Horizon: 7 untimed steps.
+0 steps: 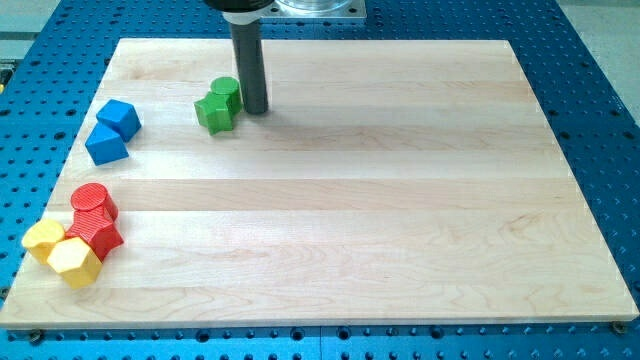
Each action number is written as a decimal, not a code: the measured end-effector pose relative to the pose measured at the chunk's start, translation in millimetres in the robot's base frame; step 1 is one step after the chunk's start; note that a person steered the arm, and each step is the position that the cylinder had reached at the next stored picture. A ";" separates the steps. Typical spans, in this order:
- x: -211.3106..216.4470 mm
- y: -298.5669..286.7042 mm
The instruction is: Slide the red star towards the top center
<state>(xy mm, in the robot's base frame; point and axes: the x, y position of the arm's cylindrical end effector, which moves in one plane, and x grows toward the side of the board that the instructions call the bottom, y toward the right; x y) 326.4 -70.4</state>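
Red star [97, 235] sits at the board's [400, 200] lower left corner, near the view's bottom-left; its points are hard to make out, no clear long axis. Yellow hexagon [73, 261] touches it below-left, a second yellow block [42, 238] touches on its left. Red cylinder [94, 201] stands right against the star's upper side, between it and the top. Farther up the left edge, two blue blocks [112, 131] sit touching each other. Left of top centre, two green blocks [219, 104] are stuck together. My tip [256, 109] rests just right of the green pair, touching or nearly so, far from the star. Plain rod, holding nothing.
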 end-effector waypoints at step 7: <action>283.3 36.2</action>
<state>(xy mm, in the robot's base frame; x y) 609.7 -34.1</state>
